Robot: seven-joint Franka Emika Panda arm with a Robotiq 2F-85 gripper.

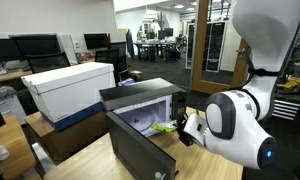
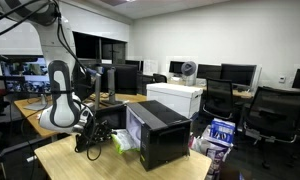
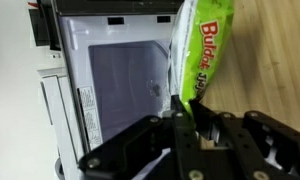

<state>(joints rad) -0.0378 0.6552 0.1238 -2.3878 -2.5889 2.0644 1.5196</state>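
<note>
My gripper [image 3: 188, 118] is shut on the edge of a green snack bag [image 3: 198, 50] printed with red letters. The bag hangs at the open mouth of a black microwave [image 3: 110, 70], whose pale empty chamber shows in the wrist view. In an exterior view the gripper [image 1: 187, 128] holds the green bag [image 1: 165, 127] just outside the microwave [image 1: 140, 98], whose door [image 1: 140, 150] hangs open toward the front. In the second exterior view the gripper [image 2: 98, 130] and the bag [image 2: 118, 140] sit beside the microwave [image 2: 160, 130].
A white box [image 1: 70, 88] stands on a dark box behind the microwave, also seen in an exterior view [image 2: 175, 98]. The wooden table [image 1: 90, 165] carries the microwave. Monitors [image 2: 235, 73], office chairs [image 2: 265, 110] and desks stand around.
</note>
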